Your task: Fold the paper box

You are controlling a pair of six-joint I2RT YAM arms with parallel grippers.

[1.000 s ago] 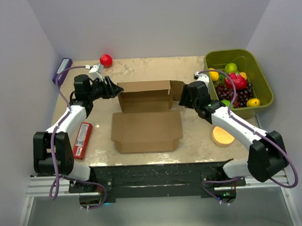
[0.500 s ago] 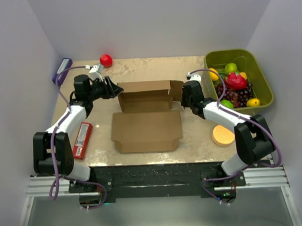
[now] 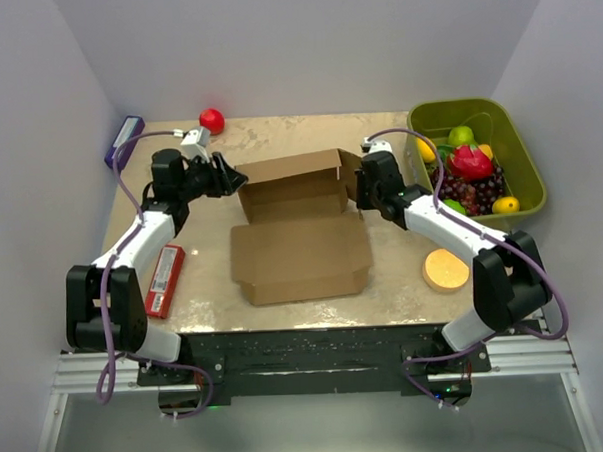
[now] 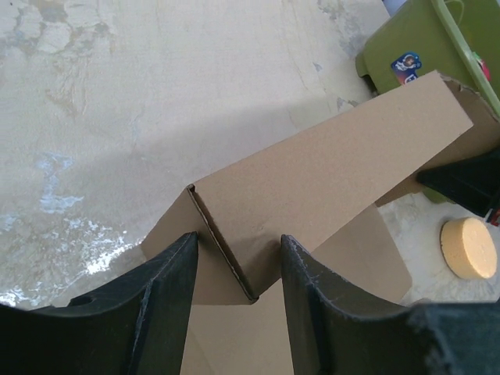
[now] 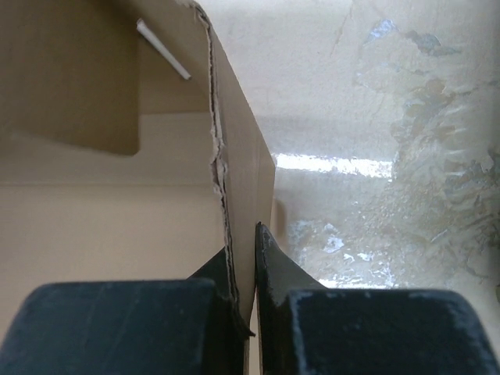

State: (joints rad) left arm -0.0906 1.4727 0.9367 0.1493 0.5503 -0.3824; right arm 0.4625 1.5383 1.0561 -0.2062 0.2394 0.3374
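The paper box (image 3: 301,254) is brown cardboard in the middle of the table, its lid lying flat toward me and its tray walls (image 3: 292,182) standing up behind. My left gripper (image 3: 229,177) is at the tray's left end, open, with the box corner (image 4: 234,258) between its fingers (image 4: 168,301). Across from it, my right gripper (image 3: 356,187) is shut on the tray's right side wall (image 5: 242,180). That wall's torn edge runs up from between the pinched fingertips (image 5: 269,262).
A green bin (image 3: 456,106) of fruit stands at the back right, close behind my right arm. An orange disc (image 3: 447,270) lies by the right forearm. At the left lie a red packet (image 3: 165,280), a red ball (image 3: 212,119) and a purple block (image 3: 124,140).
My right gripper has moved in and shut on the right side wall. The box has turned slightly, its right end lifted toward the back. My left gripper has barely moved.
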